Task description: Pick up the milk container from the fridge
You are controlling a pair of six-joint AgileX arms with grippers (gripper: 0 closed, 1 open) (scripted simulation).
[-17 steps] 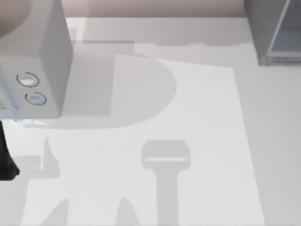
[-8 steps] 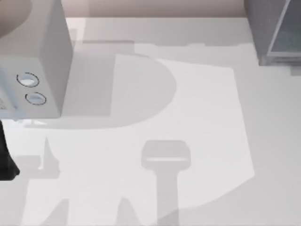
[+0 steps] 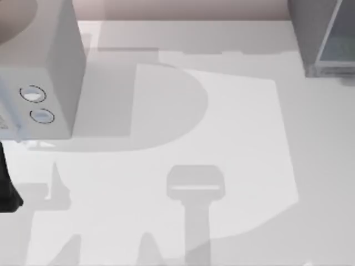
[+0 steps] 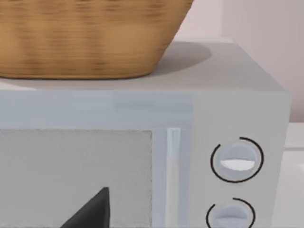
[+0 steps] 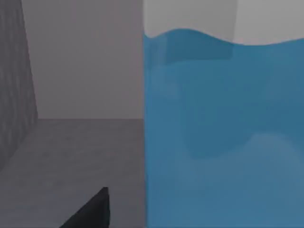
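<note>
On table, view by view:
Top view, fridge: dark grey fridge (image 3: 324, 39) at the far right corner of the white table (image 3: 233, 144); its bluish glassy panel faces the table, contents hidden from above.
Top view, left side: lighter grey box with two round dials (image 3: 39, 66) at the far left; a dark piece of the left arm (image 3: 6, 183) at the left edge, just in front of that box.
Left wrist view, basket: woven basket (image 4: 90, 38) sits on top of the dial box; what is inside it is cut off.
Left wrist view, gripper: one dark fingertip (image 4: 92, 211) close before the box door; open or closed: cannot tell.
Right wrist view, carton: milk container (image 5: 223, 128) stands on the grey floor inside the fridge, blue side with white above, very close to the camera.
Right wrist view, gripper: one dark fingertip (image 5: 90, 211) just beside the carton; contact and jaw state: cannot tell.
</note>
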